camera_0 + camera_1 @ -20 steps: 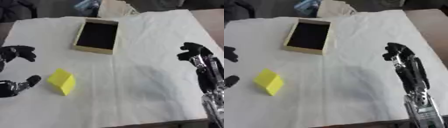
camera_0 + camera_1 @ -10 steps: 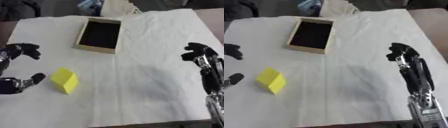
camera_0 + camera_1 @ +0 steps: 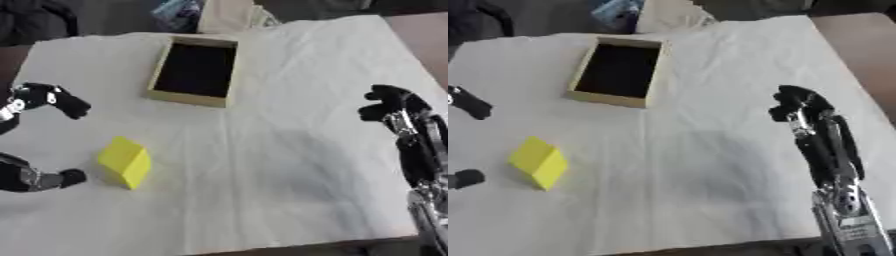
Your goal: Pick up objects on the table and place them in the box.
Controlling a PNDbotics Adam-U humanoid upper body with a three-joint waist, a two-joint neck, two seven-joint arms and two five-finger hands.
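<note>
A yellow block (image 3: 125,161) lies on the white cloth at the left, apart from everything. Beyond it, at mid-table, stands a tan box (image 3: 186,98) with a dark inside and nothing visible in it. My left hand (image 3: 42,95) is open at the left edge. Its fingers are up and left of the block, its thumb (image 3: 63,178) is low and left of it, and neither touches the block. My right hand (image 3: 798,102) stands at the right side with fingers up and relaxed, holding nothing, far from the block and the box.
The white cloth (image 3: 271,170) covers nearly the whole table. A brown tabletop (image 3: 859,35) shows at the far right corner. Some bags or cloths (image 3: 219,12) lie past the far edge behind the box.
My left hand's thumb has dropped lower, so the hand spreads wider beside the block. The block, the box and my right hand have stayed about where they were.
</note>
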